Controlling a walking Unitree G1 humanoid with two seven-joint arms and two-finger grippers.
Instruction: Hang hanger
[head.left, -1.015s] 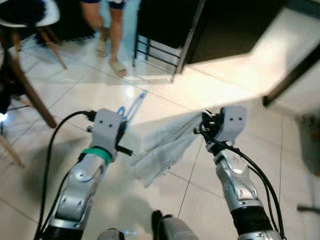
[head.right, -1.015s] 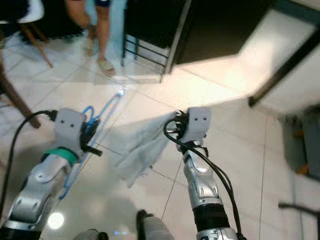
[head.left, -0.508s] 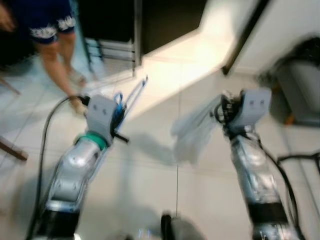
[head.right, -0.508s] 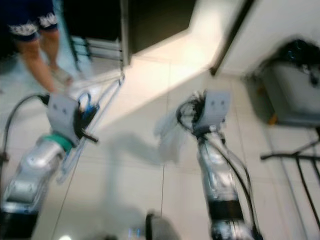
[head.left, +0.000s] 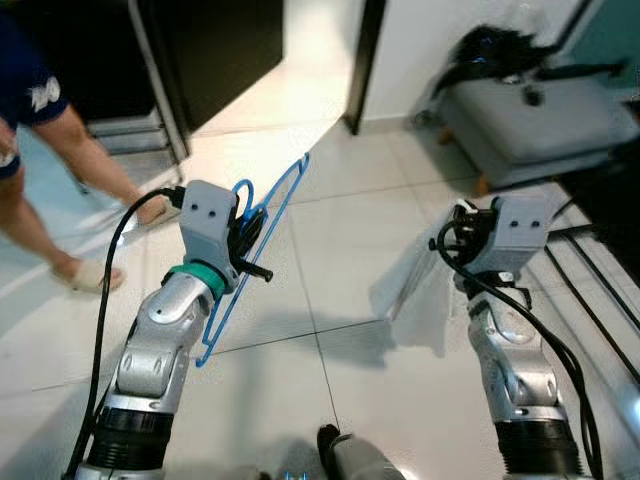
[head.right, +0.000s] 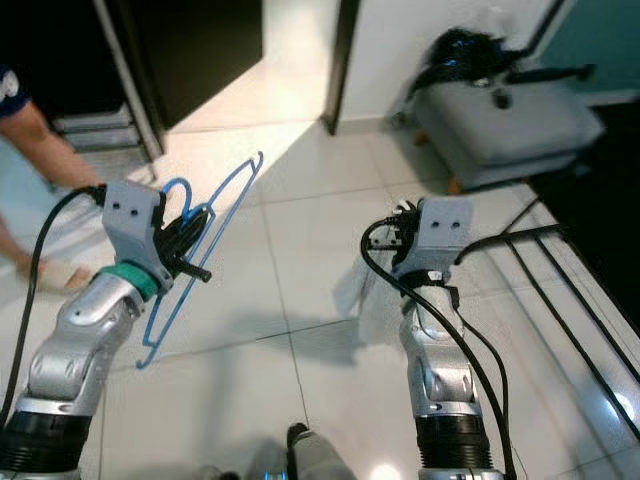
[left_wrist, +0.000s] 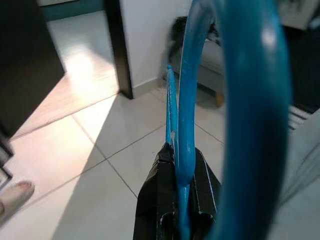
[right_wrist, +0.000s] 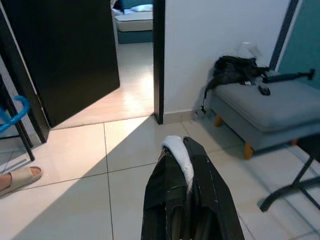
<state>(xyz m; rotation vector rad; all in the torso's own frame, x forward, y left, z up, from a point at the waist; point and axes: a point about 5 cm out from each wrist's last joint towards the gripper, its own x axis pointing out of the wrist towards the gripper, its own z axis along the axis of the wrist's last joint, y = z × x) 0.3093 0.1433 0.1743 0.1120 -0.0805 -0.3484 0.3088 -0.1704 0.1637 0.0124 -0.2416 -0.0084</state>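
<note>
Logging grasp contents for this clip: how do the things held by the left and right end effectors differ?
The left end effector is shut on a blue hanger, a rigid thin frame slanting upward. The right end effector is shut on a white cloth, soft and limp, drooping toward the tiled floor. The hanger is open wire-like outline; the cloth is a solid sheet. Both are lifted off the floor.

Hanger (head.left: 252, 262) left, cloth (head.left: 420, 290) right, bench (head.left: 530, 115) beyond.

Floor (head.left: 350, 240): pale glossy tiles, a sunlit patch by the doorway.
Door (right_wrist: 65, 55): dark, standing open.
Wall (right_wrist: 220, 30): white.
Stool (head.left: 530, 115): grey padded, a black bag (head.left: 490, 50) on top.
</note>
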